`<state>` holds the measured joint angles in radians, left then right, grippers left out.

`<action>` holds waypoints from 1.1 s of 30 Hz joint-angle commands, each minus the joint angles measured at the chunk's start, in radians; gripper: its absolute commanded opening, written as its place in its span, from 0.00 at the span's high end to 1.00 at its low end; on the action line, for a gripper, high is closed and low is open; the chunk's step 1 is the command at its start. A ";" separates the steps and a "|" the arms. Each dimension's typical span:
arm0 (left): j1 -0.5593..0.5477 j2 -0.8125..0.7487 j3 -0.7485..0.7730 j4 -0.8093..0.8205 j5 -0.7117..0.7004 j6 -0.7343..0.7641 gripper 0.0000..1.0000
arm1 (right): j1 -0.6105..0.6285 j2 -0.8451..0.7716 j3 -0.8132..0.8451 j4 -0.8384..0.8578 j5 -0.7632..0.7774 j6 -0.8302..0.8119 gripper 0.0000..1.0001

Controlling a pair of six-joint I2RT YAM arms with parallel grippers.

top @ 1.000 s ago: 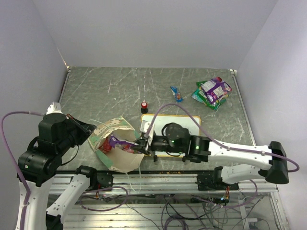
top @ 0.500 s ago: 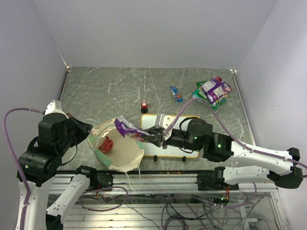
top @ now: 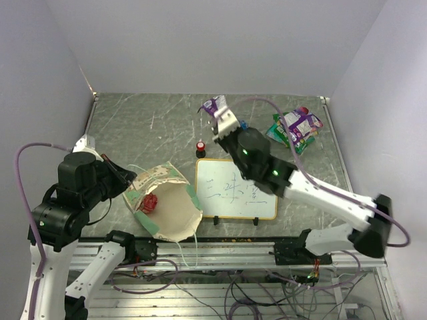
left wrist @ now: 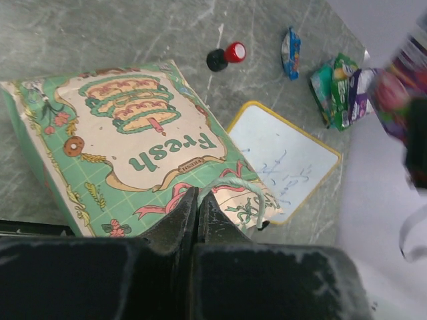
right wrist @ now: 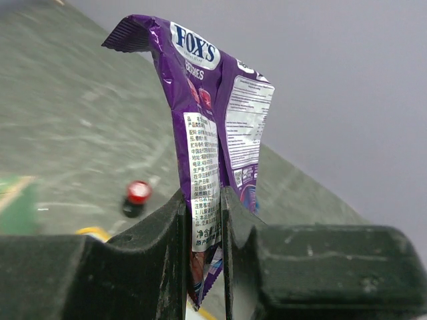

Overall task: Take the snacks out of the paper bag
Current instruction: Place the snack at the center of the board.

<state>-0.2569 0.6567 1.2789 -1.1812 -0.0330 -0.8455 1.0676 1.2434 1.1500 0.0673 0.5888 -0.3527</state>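
Top external: the right gripper (top: pixel 222 122) has lifted the purple packet (top: pixel 213 105) out of the paper bag (top: pixel 175 212) and now grips it beyond the whiteboard (top: pixel 233 190). One red snack (top: pixel 149 202) still lies inside the bag, left of the whiteboard.

Left wrist: the left gripper (left wrist: pixel 198 195) is clenched on the bag's cord handle.

Right wrist: the packet is glossy and creased, clamped upright.

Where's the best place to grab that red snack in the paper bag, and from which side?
Likely from the front, through the open mouth of the paper bag, pinching the red snack across its crumpled body; the bag's upper panel covers it, blocking any approach from above.
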 commanded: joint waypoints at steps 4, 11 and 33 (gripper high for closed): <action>0.002 -0.023 -0.047 -0.048 0.169 0.023 0.93 | -0.234 0.326 0.172 -0.003 0.090 0.108 1.00; 0.002 -0.030 -0.024 -0.183 0.181 0.058 0.93 | -0.331 0.656 0.412 -0.148 0.087 0.165 1.00; -0.031 0.117 0.122 -0.276 -0.066 0.028 0.93 | -0.356 0.928 0.418 0.020 0.067 0.114 0.96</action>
<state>-0.2817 0.8188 1.4124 -1.4857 -0.0864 -0.7975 0.7177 2.1426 1.5204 0.0471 0.6563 -0.2470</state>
